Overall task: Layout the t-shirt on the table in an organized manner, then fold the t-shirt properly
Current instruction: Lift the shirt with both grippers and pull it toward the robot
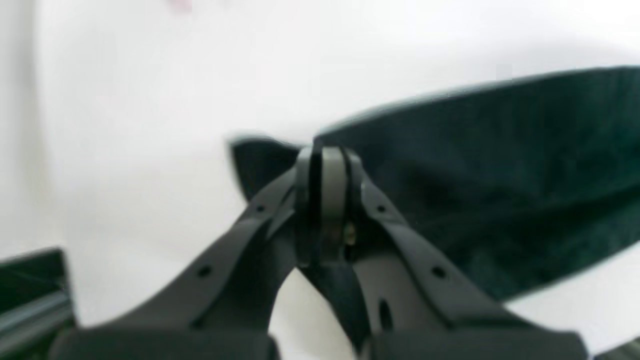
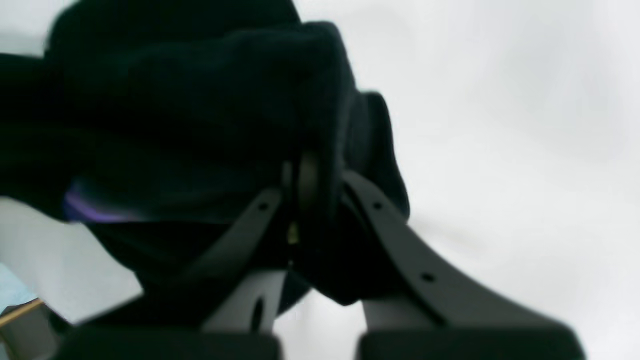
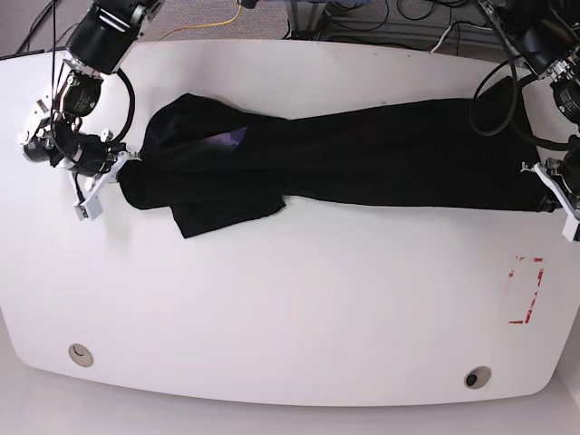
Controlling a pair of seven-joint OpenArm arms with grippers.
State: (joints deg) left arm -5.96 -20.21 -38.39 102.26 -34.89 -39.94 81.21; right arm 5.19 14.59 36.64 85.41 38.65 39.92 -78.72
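The black t-shirt is pulled into a long band across the far half of the white table, with a bit of its purple patch showing. My right gripper is shut on the bunched cloth at the band's left end. In the right wrist view that gripper is buried in the t-shirt. At the right end, my left gripper is shut on the cloth. The left wrist view shows this gripper pinching the t-shirt's edge, the cloth lifted off the table.
A red tape rectangle outline is marked near the table's right edge. Two round grommet holes sit near the front edge. Cables lie beyond the far edge.
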